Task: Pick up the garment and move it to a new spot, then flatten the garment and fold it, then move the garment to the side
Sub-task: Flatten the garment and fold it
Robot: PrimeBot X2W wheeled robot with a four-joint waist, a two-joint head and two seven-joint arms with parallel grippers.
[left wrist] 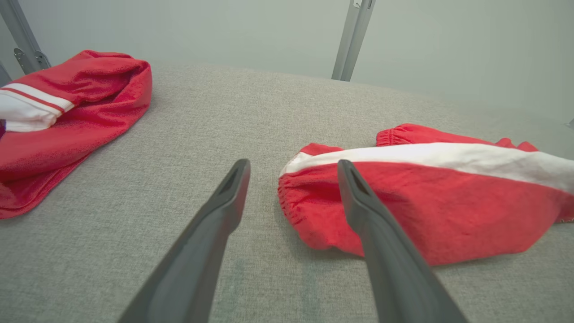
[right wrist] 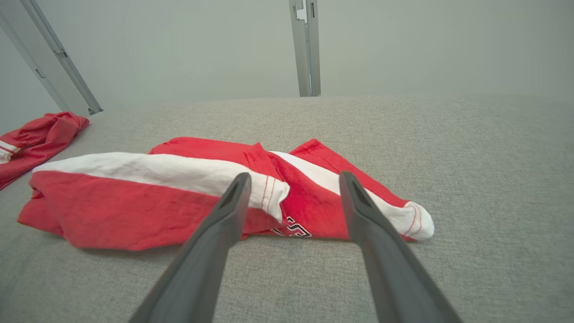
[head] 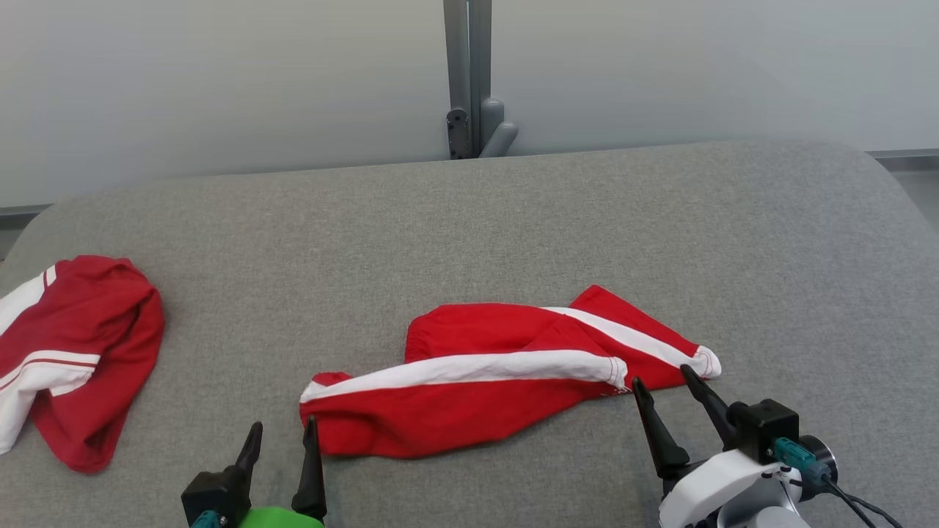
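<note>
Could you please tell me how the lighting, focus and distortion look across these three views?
Head view: soft, even light, only a faint shadow under the centre garment, everything sharp. Left wrist view: the left gripper looms large, stretched by the wide angle. Right wrist view: the frame post leans at the left edge; no glare.

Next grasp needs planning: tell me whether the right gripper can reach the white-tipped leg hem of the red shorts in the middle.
Probably yes. The right gripper is open and aimed at the hem of the red shorts, right at its edge, with nothing lying between them.
</note>
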